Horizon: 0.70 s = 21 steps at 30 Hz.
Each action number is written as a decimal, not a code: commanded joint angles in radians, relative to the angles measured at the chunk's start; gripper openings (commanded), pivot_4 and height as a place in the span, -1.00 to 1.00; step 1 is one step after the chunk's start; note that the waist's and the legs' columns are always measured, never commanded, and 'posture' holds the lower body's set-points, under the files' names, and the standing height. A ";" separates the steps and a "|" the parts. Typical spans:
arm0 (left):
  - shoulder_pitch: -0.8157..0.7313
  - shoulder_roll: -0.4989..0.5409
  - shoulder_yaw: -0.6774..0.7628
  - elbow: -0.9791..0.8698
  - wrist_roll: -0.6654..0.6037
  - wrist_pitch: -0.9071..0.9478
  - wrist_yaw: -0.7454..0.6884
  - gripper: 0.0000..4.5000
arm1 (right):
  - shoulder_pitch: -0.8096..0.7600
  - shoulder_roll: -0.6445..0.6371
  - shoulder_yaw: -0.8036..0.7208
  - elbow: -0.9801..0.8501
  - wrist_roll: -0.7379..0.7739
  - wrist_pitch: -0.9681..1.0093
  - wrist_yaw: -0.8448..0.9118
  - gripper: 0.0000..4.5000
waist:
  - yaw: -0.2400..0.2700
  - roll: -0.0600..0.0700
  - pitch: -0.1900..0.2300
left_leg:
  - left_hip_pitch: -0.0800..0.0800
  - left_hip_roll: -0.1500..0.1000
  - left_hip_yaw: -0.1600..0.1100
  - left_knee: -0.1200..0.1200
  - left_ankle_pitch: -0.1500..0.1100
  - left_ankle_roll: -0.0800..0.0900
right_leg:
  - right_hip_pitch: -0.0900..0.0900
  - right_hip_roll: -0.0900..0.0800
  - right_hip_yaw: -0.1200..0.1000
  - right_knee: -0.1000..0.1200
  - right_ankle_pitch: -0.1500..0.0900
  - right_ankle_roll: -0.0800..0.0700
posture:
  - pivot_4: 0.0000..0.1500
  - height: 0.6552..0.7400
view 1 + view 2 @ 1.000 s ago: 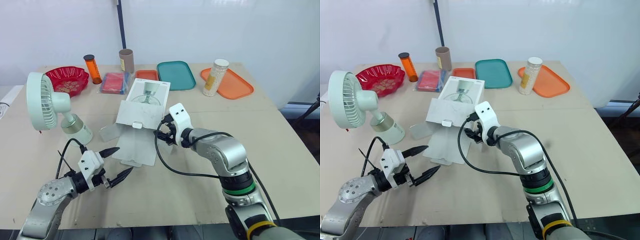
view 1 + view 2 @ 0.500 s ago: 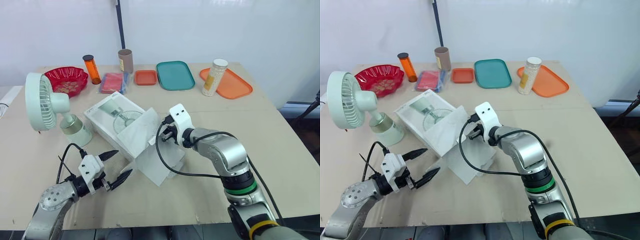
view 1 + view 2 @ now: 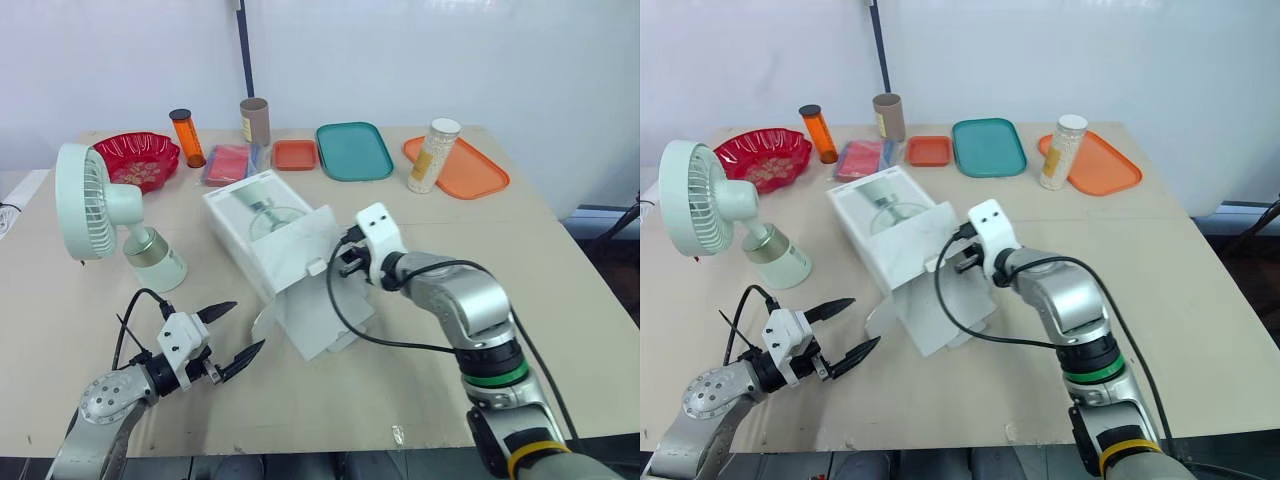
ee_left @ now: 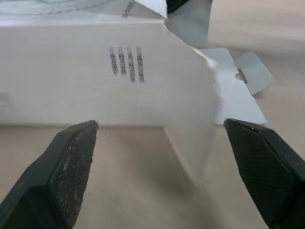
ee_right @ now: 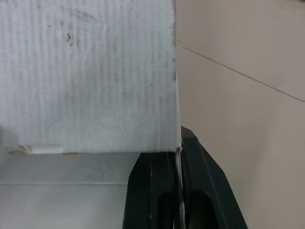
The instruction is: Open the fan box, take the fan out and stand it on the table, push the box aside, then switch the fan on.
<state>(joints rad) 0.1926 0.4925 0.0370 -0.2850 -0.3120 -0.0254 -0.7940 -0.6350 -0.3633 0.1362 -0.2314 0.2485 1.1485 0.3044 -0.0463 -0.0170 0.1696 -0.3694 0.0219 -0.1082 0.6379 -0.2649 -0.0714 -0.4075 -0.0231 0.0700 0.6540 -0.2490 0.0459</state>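
right gripper [image 5: 179, 143]: from the head views we find its fingertips hidden behind the fan box [image 3: 272, 218] flap
print [image 4: 125, 63]: too small for us to read

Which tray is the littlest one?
The red-orange tray, lying between the pink packet and the teal tray. The teal tray and the orange tray at the far right are both clearly bigger.

The pale mint-green plastic fan [image 3: 88, 200] stands out against the tan wooden table [image 3: 570, 290]. The white cardboard fan box [image 3: 262, 212] bears a grey fan picture and black striped marks [image 4: 126, 63]. Also here are a red patterned bowl [image 3: 160, 150], a teal plastic tray [image 3: 352, 150] and an orange plastic tray [image 3: 478, 172].
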 commanded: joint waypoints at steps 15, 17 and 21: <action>-0.179 0.023 -0.028 0.161 -0.002 -0.050 -0.114 1.00 | 0.275 -0.334 -0.495 -0.327 0.046 0.245 0.052 -0.95 | -0.001 0.003 0.001 | 0.000 -0.001 0.000 0.000 -0.001 0.001 | 0.000 0.000 0.001 -0.001 -0.001 0.001 | 1.00 1.00; -0.197 0.023 -0.031 0.175 -0.004 -0.050 -0.123 1.00 | 0.315 -0.351 -0.544 -0.304 0.031 0.236 0.041 -0.95 | 0.000 0.003 0.001 | 0.000 -0.001 0.000 0.000 -0.001 0.001 | 0.000 0.000 0.001 -0.001 -0.001 0.001 | 1.00 1.00; -0.221 0.021 -0.034 0.198 -0.003 -0.054 -0.132 1.00 | 0.331 -0.342 -0.639 -0.240 0.009 0.230 0.007 -0.95 | -0.001 0.003 0.001 | 0.000 -0.001 0.001 0.000 -0.001 0.001 | 0.001 0.000 0.001 -0.001 -0.001 0.001 | 1.00 1.00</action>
<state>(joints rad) -0.0200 0.5078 -0.0014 -0.0856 -0.3122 -0.0619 -0.9216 -0.2895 -0.6961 -0.4392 -0.4777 0.2770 1.3955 0.3309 -0.0476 -0.0143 0.1710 -0.3691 0.0213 -0.1075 0.6379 -0.2655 -0.0700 -0.4069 -0.0227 0.0715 0.6530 -0.2499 0.0467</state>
